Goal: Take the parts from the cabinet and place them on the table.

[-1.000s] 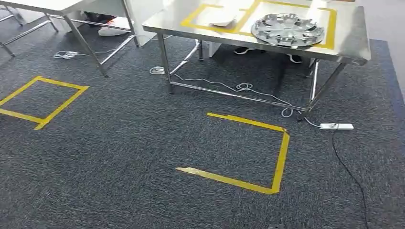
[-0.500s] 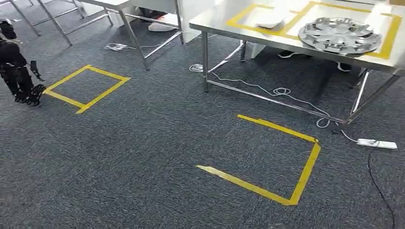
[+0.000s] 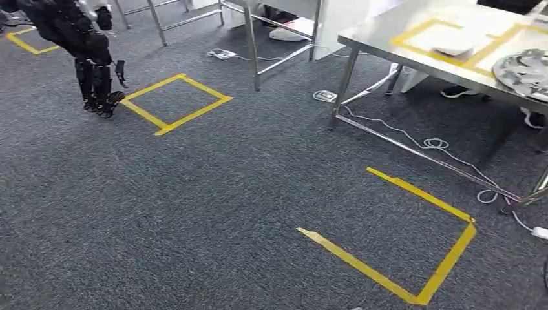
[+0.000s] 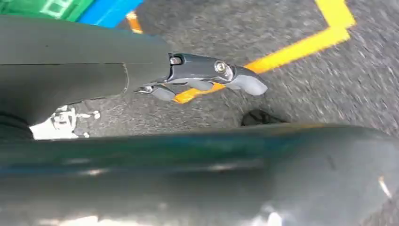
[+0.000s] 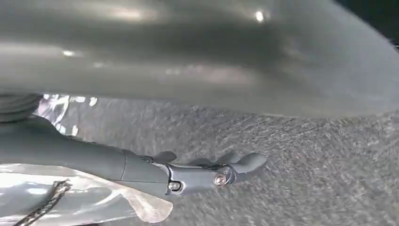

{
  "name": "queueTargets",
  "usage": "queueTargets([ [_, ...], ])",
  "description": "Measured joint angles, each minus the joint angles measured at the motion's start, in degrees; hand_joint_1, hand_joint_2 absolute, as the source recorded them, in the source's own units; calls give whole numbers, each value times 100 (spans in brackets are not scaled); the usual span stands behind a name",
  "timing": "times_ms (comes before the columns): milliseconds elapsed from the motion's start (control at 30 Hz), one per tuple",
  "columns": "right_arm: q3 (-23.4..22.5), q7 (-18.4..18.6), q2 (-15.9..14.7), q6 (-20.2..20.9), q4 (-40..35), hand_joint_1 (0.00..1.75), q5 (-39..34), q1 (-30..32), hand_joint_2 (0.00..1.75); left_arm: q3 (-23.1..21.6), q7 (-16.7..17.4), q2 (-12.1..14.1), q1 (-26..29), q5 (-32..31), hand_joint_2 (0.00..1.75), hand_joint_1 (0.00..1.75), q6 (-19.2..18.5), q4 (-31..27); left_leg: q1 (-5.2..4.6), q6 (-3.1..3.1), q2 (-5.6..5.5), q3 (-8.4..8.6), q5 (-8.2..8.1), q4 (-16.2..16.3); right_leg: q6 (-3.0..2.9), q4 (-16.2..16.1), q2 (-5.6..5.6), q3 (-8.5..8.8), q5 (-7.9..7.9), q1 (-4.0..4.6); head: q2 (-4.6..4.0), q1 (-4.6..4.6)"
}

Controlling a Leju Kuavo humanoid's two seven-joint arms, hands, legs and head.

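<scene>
A silver wheel cover [image 3: 526,71] and a flat white part [image 3: 452,46] lie inside yellow tape frames on the steel table [image 3: 388,39] at the far right of the head view. In the left wrist view my left hand [image 4: 202,80] hangs over dark carpet and a yellow tape line, fingers stretched out, holding nothing. My right hand [image 5: 207,172] hangs the same way over bare carpet, fingers straight and empty. A clear plastic sheet [image 5: 94,202] shows beside its wrist.
Yellow tape marks a square [image 3: 178,103] and a three-sided bay [image 3: 413,239] on the carpet. Cables [image 3: 439,142] and a power strip [image 3: 539,232] lie by the table legs. A black jointed machine [image 3: 84,51] stands at the far left. A second table's legs [image 3: 252,45] are behind.
The whole picture has slid to the right, so the camera has turned left. The table has moved toward the right edge and the black machine has come in at the far left.
</scene>
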Motion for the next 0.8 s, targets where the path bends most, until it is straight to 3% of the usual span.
queueTargets([
  [33,51,11,0,-7,0,0,49,-8,0,-13,40,-9,-23,-18,0,0,22,0,-4,0,-81,13,0,0,-34,-512,63,203,305,8,0,-4],
  [67,101,26,0,-7,2,0,90,-18,0,-15,76,-20,-51,-35,0,0,29,-2,-3,-2,-158,22,1,0,-80,-1062,265,429,582,19,0,0],
  [100,135,44,-11,-7,13,0,129,-19,0,-20,96,-28,-85,-50,0,0,29,-2,-17,-19,-211,10,1,11,-113,-1305,530,527,568,21,0,-9],
  [167,175,48,-11,-11,26,0,164,-25,0,-29,112,-35,-125,-59,0,0,31,-2,-12,-46,-297,-19,0,33,-81,-1409,483,555,563,-1,0,-9],
  [267,313,129,-13,-13,46,0,293,-39,0,-55,169,-61,-137,-99,0,0,40,0,28,-174,-493,-68,58,-17,-133,-1442,316,645,597,34,0,-6],
  [300,359,155,-13,-15,46,0,326,-39,0,-55,188,-59,-143,-109,0,0,44,-2,26,-168,-395,-68,15,45,-152,-1532,223,682,660,-17,0,-13],
  [333,398,162,-15,-15,50,0,367,-34,0,-63,201,-68,-157,-116,0,0,59,0,-1,-192,-29,-150,-135,221,-172,-1573,153,713,663,-2,0,-34],
  [367,433,168,-15,-20,59,0,394,-33,0,-79,217,-77,-189,-116,0,0,70,-2,6,-229,160,-319,-360,573,-189,-1579,61,723,662,0,0,-63],
  [433,505,223,-22,-57,88,0,457,-24,0,-133,260,-85,-247,-118,0,0,101,-2,46,-290,307,-765,-777,1504,-203,-1577,-152,728,633,13,0,-59],
  [467,531,230,-22,-77,94,0,472,-22,0,-149,265,-87,-253,-118,0,0,112,-2,68,-316,323,-883,-829,1749,-200,-1576,-235,730,625,14,0,-55],
  [500,553,234,-22,-90,99,0,486,-29,0,-155,273,-87,-245,-118,0,0,116,0,93,-342,337,-864,-727,1716,-191,-1575,-322,742,607,12,0,-61],
  [533,588,238,-22,-98,103,0,501,-34,0,-157,278,-87,-233,-116,0,0,118,0,114,-358,359,-710,-510,1412,-182,-1574,-392,760,592,9,0,-61],
  [567,617,238,-22,-101,103,0,514,-37,0,-157,278,-87,-233,-114,0,0,118,-2,130,-368,420,-442,-235,896,-161,-1571,-466,794,567,4,0,-61],
  [600,641,238,-22,-100,103,0,527,-36,0,-157,278,-87,-240,-114,0,0,120,-2,135,-369,598,-138,18,326,-137,-1565,-534,837,533,2,0,-61],
  [633,649,238,-22,-100,103,0,529,-34,0,-160,278,-87,-247,-116,0,0,120,-2,132,-365,775,-19,63,86,-114,-1560,-567,852,516,11,0,-61],
  [667,654,238,-22,-100,103,0,529,-33,0,-160,278,-92,-251,-114,0,0,120,-2,112,-365,893,8,2,34,-100,-1561,-584,858,508,21,0,-59],
  [700,667,243,-26,-105,107,0,531,-40,0,-160,278,-96,-276,-114,0,0,118,-2,79,-278,876,18,-12,-5,-55,-1524,-636,802,454,63,0,-63],
  [800,689,245,-26,-109,109,0,534,-84,0,-162,278,-96,-266,-116,0,0,114,-2,34,-176,665,-26,-36,14,31,-1568,-806,939,432,41,0,-50],
])
